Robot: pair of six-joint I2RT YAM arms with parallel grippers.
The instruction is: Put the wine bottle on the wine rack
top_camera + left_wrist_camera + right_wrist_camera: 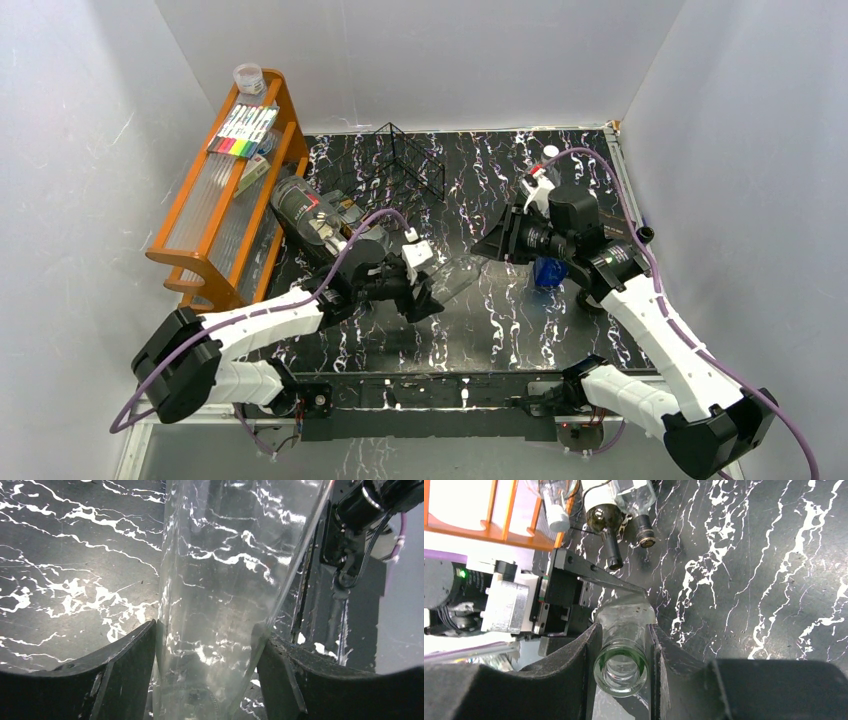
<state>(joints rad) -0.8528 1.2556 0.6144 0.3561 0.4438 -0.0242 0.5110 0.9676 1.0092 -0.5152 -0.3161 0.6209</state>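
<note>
A clear glass wine bottle [458, 272] hangs aslant, neck end higher, over the middle of the black marbled table. My left gripper [437, 290] is shut on its wide body; in the left wrist view the glass [220, 570] fills the gap between both fingers [125, 670]. My right gripper [490, 246] is shut on the neck; the right wrist view shows the open green-tinted mouth [620, 667] between the pads. The wine rack [412, 160], low black thin wire with an upright grid panel, stands at the back centre, apart from the bottle.
An orange wooden shelf unit [190, 235] stands at the left with markers [243, 130] and a small jar [248, 77] on top. A dark bottle [302, 210] and another clear one [636, 495] lie beside it. A blue object [548, 272] sits under the right arm.
</note>
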